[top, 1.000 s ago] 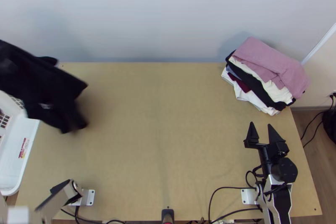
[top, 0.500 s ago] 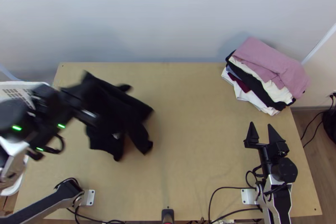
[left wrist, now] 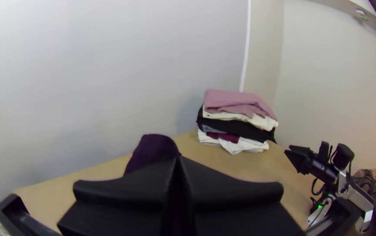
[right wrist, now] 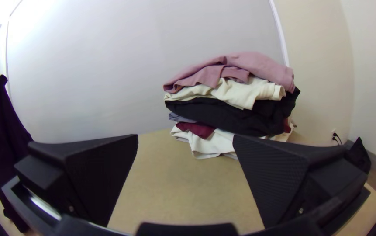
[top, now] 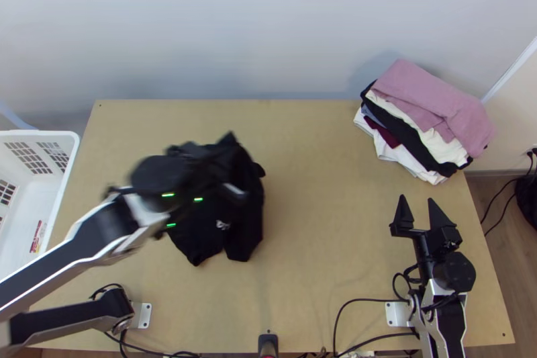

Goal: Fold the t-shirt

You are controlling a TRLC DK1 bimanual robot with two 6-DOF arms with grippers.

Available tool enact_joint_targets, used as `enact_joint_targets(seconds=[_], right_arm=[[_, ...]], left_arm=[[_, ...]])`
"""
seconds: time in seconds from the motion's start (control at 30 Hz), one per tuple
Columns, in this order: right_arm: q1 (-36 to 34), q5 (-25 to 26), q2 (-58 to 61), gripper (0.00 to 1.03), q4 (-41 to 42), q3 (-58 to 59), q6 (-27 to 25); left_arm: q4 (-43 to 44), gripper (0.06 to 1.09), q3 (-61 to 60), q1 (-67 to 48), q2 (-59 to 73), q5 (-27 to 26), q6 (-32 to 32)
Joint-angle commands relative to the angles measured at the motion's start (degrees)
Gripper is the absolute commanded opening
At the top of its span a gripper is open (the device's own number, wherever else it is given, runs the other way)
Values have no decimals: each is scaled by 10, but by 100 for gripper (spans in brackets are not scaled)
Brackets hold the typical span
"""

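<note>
While a wall [top: 268, 29] backs your table [top: 322, 224], clothes [top: 433, 99] lie stacked.
Above it, your left gripper [top: 227, 155] pinches the black t-shirt [top: 245, 237]; your right gripper [top: 417, 199] has its fingers apart.

left arm [top: 151, 187] motion-blurred | black t-shirt [top: 246, 227] partly hidden beneath it | white basket [top: 48, 190] cut off by top view's edge

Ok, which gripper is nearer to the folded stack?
Right. The right gripper stands open just on the robot's side of the folded stack. The left gripper is much farther away, off to the left, with the black shirt hanging from it.
</note>
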State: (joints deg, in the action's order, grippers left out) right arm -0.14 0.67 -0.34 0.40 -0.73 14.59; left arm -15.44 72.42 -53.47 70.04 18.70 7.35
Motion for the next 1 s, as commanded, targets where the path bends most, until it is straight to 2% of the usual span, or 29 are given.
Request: enact_joint_targets(seconds=[0.0, 0.37, 0.4, 0.47, 0.5, 0.53, 0.57, 0.83, 0.97], right_arm=[[-2, 7, 3, 98, -13, 2, 6], [-2, 7, 3, 98, -13, 2, 6], [-2, 7, 3, 98, -13, 2, 6], [-2, 7, 3, 98, -13, 2, 6], [-2, 7, 3, 98, -13, 2, 6], [-2, 7, 3, 98, -13, 2, 6], [-2, 7, 3, 98, -13, 2, 6], [-2, 7, 3, 98, -13, 2, 6], [-2, 7, 3, 98, -13, 2, 6]], left_arm=[[35, 9, 0, -27, 59, 8, 25], [103, 10, 51, -86, 244, 22, 79], [110, 22, 60, -87, 252, 21, 84], [110, 58, 83, -88, 255, 21, 94], [110, 62, 96, -88, 253, 20, 94], [110, 77, 106, -88, 246, 20, 94], [110, 105, 116, -87, 238, 19, 94], [84, 105, 132, -78, 146, -1, 79], [28, 105, 109, -45, 101, -1, 63]])
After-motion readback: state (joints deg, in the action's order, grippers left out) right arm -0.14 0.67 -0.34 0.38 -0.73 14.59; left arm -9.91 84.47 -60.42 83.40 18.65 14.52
